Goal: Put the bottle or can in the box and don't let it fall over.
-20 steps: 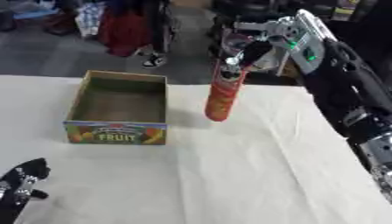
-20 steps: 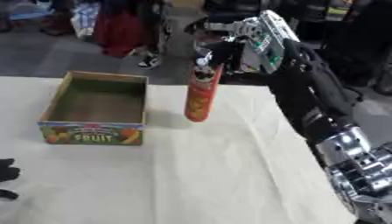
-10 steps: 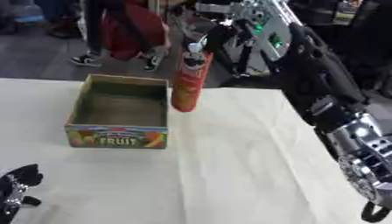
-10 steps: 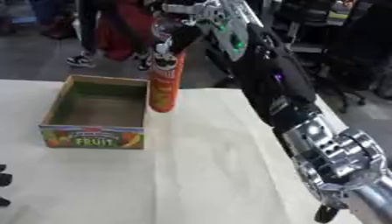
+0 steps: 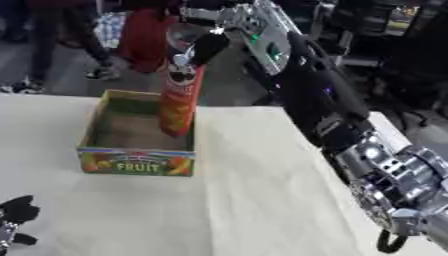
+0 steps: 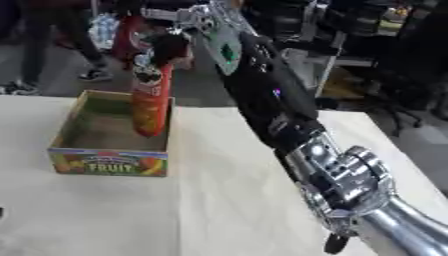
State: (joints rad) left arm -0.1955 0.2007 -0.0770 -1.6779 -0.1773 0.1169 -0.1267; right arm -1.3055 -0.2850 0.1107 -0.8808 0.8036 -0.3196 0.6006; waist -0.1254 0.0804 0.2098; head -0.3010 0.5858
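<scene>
Can [image 5: 178, 102] upright inside fruit box [image 5: 138, 163], right hand [image 5: 208, 46] fingers clamped on top.

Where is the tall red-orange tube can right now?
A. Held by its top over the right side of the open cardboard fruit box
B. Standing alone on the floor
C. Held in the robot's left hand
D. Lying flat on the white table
A: the right hand grips the top of the tall red-orange tube can, whose lower end hangs inside the right side of the cardboard fruit box; the left hand rests at the lower left corner.
</scene>
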